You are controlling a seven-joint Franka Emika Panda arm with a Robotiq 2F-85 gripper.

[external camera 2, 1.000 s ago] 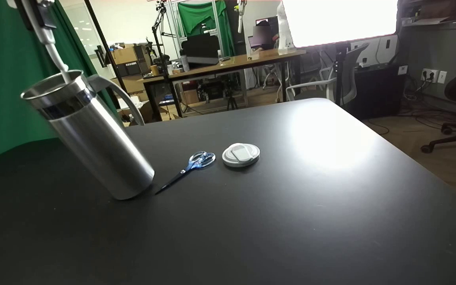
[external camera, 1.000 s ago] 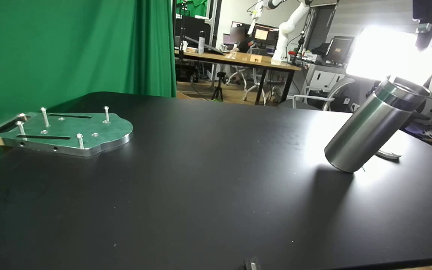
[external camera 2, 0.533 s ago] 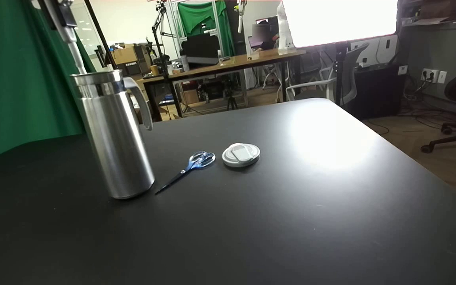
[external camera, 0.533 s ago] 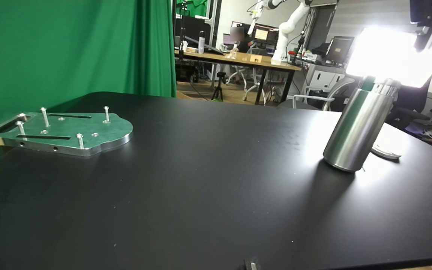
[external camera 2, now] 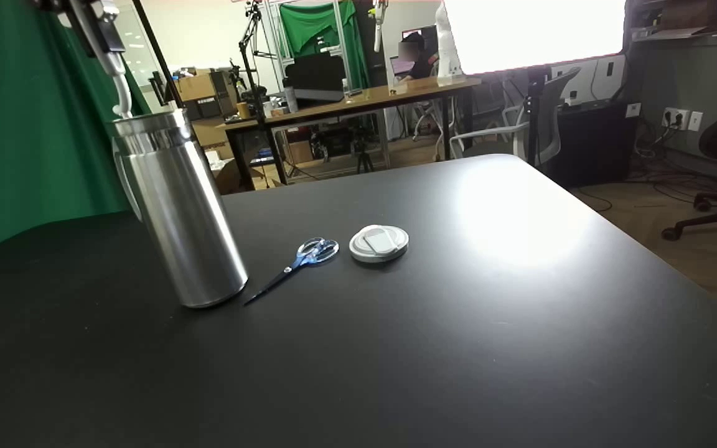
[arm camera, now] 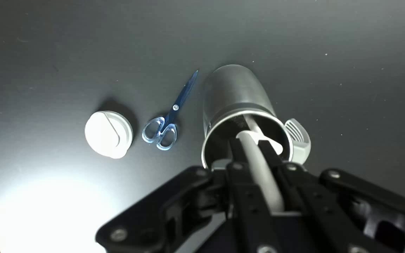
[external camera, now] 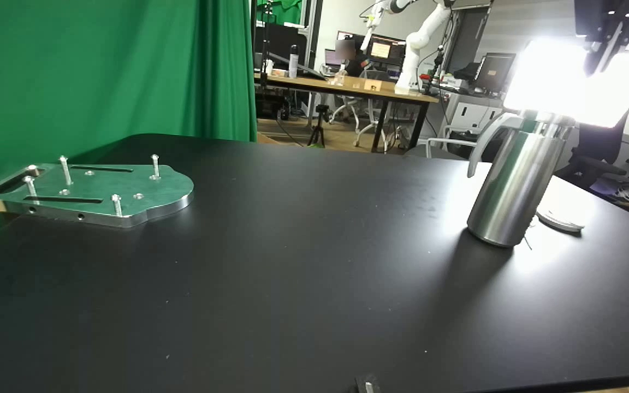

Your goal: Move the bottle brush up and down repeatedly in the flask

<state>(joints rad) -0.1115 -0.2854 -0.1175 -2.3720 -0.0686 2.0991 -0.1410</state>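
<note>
The flask [external camera: 516, 185], a tall brushed-silver cylinder, stands nearly upright on its base on the black table; it also shows in an exterior view [external camera 2: 184, 218] and the wrist view [arm camera: 236, 88]. Its grey handle [arm camera: 299, 140] sticks out at the right in the wrist view and at the left in both exterior views. My gripper [arm camera: 249, 140] is above the flask mouth, its fingers closed on both sides of the white handle of the bottle brush [arm camera: 263, 175]. The brush [external camera 2: 123, 93] runs down into the flask; its lower end is hidden inside. The gripper shows top right in an exterior view [external camera: 598, 63].
Blue-handled scissors [external camera 2: 299, 264] lie beside the flask base, pointing at it. A round white lid [external camera 2: 379, 243] lies past them. A flat metal plate with pegs [external camera: 101, 188] stands at the far side of the table. A bright lamp panel [external camera 2: 533, 34] stands behind.
The flask has tipped from a strong lean to a more upright one. It has also turned, its handle swinging round to the other side. My gripper has shifted slightly with the brush held.
</note>
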